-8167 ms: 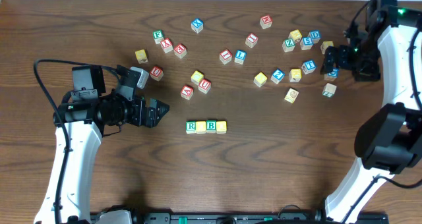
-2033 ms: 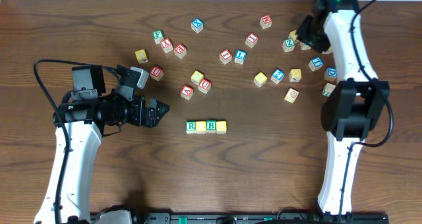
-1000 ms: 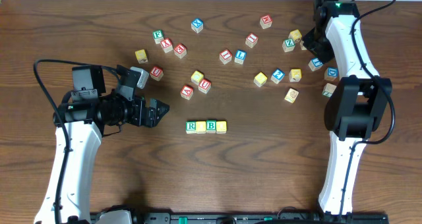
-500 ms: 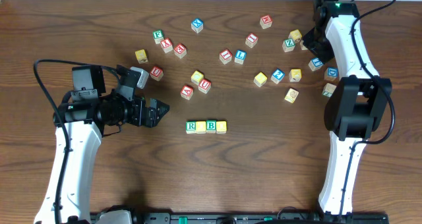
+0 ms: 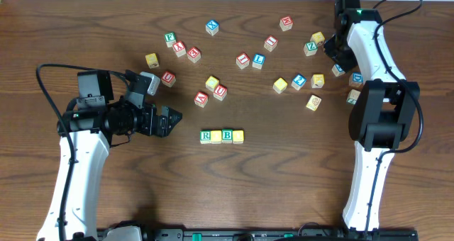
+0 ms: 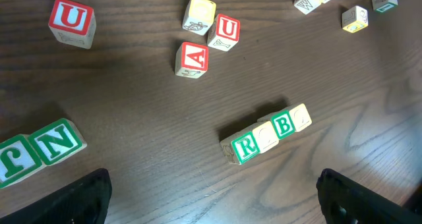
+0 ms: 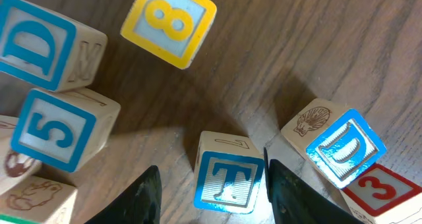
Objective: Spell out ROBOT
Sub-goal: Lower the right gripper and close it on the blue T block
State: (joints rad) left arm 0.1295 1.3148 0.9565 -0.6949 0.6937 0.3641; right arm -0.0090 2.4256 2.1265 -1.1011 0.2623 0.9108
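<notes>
A row of blocks lies mid-table: green R [image 5: 206, 135], a yellow block, green B [image 5: 227, 135], and another yellow block [image 5: 238, 135]. The left wrist view shows the same R [image 6: 245, 146] and B [image 6: 283, 125]. My left gripper [image 5: 172, 118] hovers left of the row, wide open and empty [image 6: 212, 197]. My right gripper [image 5: 333, 52] is at the back right among scattered blocks. In its wrist view the jaws [image 7: 212, 184] straddle a blue T block [image 7: 229, 174]. The right finger is close against the block, and a gap remains on the left side.
Around the T block lie a blue D [image 7: 39, 43], a blue 5 [image 7: 59, 135], a yellow 8 [image 7: 168, 26], a blue-faced block [image 7: 343, 148] and a red 3 [image 7: 389, 191]. Red A [image 6: 192, 58] and U [image 6: 225, 29] blocks sit behind the row.
My right gripper has shifted a little toward the table's back among the back-right blocks. The left arm and the row have not moved.
</notes>
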